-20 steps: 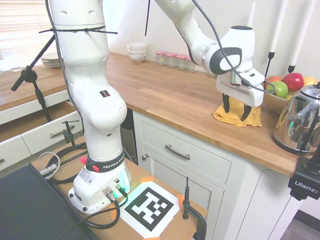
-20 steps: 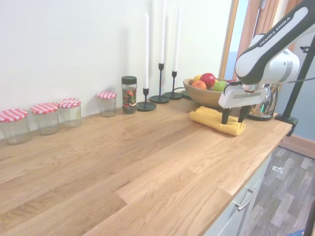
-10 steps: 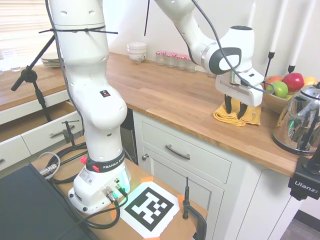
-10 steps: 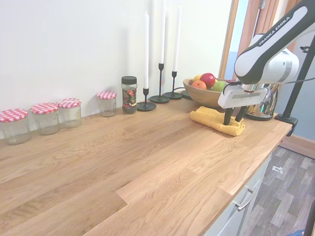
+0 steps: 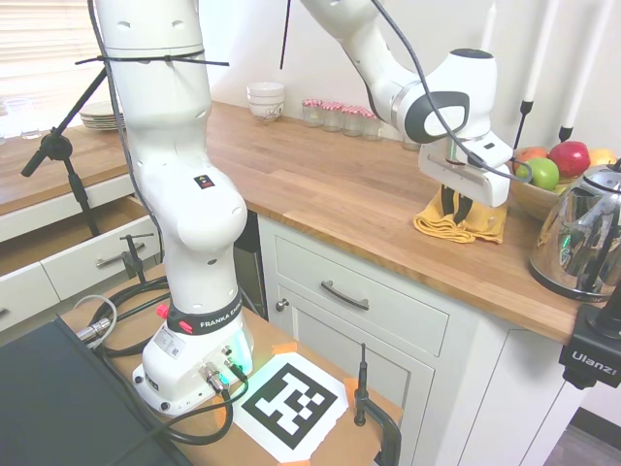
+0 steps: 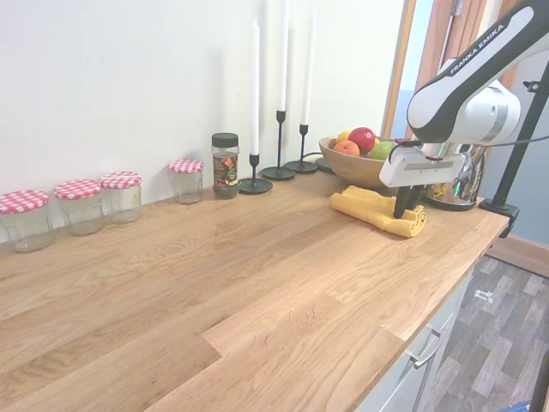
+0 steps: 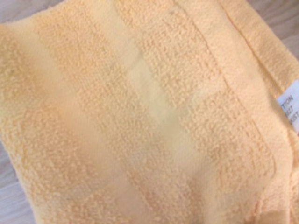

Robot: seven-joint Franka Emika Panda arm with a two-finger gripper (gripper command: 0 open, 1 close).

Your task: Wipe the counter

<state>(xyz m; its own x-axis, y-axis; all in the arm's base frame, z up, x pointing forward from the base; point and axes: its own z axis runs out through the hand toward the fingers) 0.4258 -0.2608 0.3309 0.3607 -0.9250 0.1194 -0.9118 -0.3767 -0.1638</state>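
Note:
The counter (image 5: 330,194) is a long brown wooden top over white cabinets. A folded yellow towel (image 5: 488,226) lies on the counter (image 6: 257,283) near its right end, in front of the fruit bowl. My gripper (image 5: 456,210) stands straight down on the towel (image 6: 364,206), fingers pinched together on a fold of the cloth at its front edge. The same gripper (image 6: 403,209) appears in the second exterior view. The wrist view is filled by the towel (image 7: 140,116), with a white label at one edge.
A wooden fruit bowl (image 6: 356,169) and a steel kettle (image 5: 582,243) stand close behind and beside the towel. Candlesticks (image 6: 279,163), a spice jar (image 6: 226,165) and checked-lid jars (image 6: 77,202) line the wall. White bowls (image 5: 266,100) sit further along.
The fingers have closed from wide open astride the towel's edge to pinched together on the cloth. The hand has stayed in the same place above the towel.

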